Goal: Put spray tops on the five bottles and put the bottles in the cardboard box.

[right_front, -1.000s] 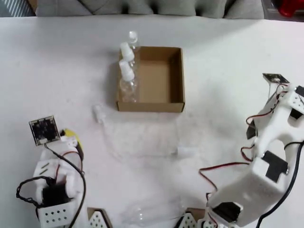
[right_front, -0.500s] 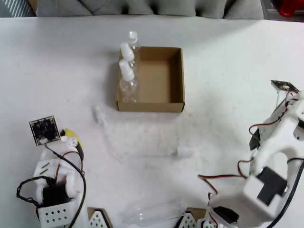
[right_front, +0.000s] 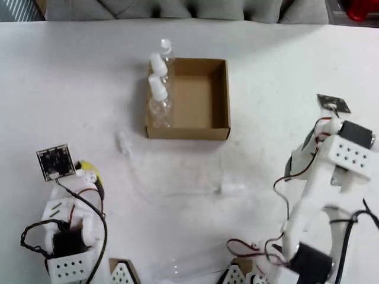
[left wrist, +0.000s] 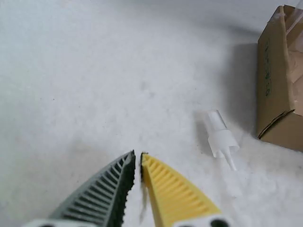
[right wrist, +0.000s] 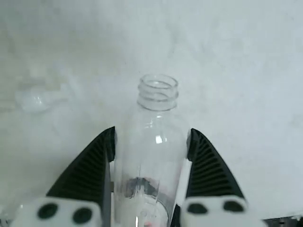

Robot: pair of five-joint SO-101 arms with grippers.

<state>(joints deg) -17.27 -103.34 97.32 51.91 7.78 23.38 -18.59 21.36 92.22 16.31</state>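
Observation:
The cardboard box [right_front: 198,97] stands open at the table's middle, with three clear bottles wearing spray tops [right_front: 159,89] along its left wall. My right gripper [right wrist: 151,137] is shut on an uncapped clear bottle [right wrist: 156,109], whose open neck points away from the wrist. In the high view that gripper [right_front: 299,160] hangs over the table's right side. Another uncapped bottle [right_front: 189,266] lies at the front edge. Loose spray tops lie in front of the box [right_front: 123,142] [left wrist: 220,137] and mid-table [right_front: 232,188] [right wrist: 35,99]. My left gripper [left wrist: 137,165] [right_front: 89,171] is shut and holds nothing, at the front left.
The box's corner [left wrist: 279,80] shows in the left wrist view, just beyond the loose spray top. Arm bases and red and black cables [right_front: 278,242] crowd the front edge. Grey upholstery [right_front: 177,9] runs behind the table's far edge.
The right arm has changed pose: its body swung down toward the front edge, then rose upright, and its wrist shifted left. The left arm, box and loose tops have stayed put.

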